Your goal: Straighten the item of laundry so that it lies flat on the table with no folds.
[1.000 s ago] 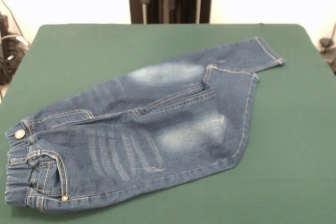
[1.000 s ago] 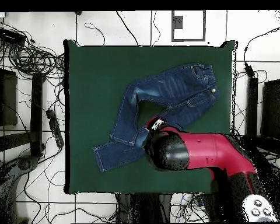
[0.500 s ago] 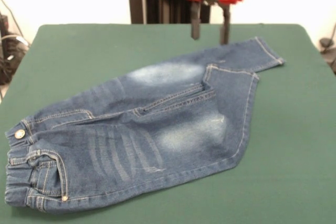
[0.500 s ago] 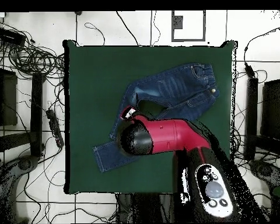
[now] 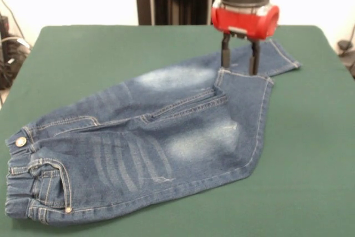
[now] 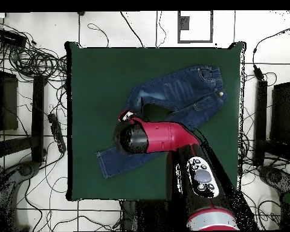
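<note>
Front view, L to R: jeans (image 5: 150, 142) lie across the green table (image 5: 310, 154), waistband at the near L corner, one leg folded over the other. Toward the far R, the gripper (image 5: 239, 63) hangs with fingers apart, holding nothing, tips well above the folded hem.

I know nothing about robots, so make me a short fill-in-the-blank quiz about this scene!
1. The jeans lie on a table covered in dark ____ cloth.
2. The tool comes down over the folded-back ____ end of one jeans leg.
3. The tool's two fingers stand ____, with a gap between them.

Missing words: green; hem; apart
</note>
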Tool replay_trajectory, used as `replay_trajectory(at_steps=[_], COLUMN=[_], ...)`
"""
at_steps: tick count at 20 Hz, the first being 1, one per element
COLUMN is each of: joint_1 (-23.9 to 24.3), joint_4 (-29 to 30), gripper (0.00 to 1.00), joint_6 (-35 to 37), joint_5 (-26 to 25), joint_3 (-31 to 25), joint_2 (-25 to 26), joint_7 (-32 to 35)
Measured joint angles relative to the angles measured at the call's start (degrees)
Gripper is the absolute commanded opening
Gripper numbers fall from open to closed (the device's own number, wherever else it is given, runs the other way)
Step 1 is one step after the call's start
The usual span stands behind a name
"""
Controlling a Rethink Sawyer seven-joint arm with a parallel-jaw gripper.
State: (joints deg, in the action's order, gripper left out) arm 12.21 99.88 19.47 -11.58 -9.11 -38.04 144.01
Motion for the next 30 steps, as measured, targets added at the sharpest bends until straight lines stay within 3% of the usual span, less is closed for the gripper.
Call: replay_trajectory(at_steps=[7,19,30], joint_1=[0.2,3.1,2.1], joint_4=[-0.2,-0.3,-0.7], gripper=[1.00,1.00,1.00], joint_6=[-3.8,-5.6,-8.4], joint_5=[1.3,1.3,1.7], joint_3=[1.1,1.9,2.7], joint_2=[4.6,8.2,13.1], joint_7=[0.0,0.0,0.0])
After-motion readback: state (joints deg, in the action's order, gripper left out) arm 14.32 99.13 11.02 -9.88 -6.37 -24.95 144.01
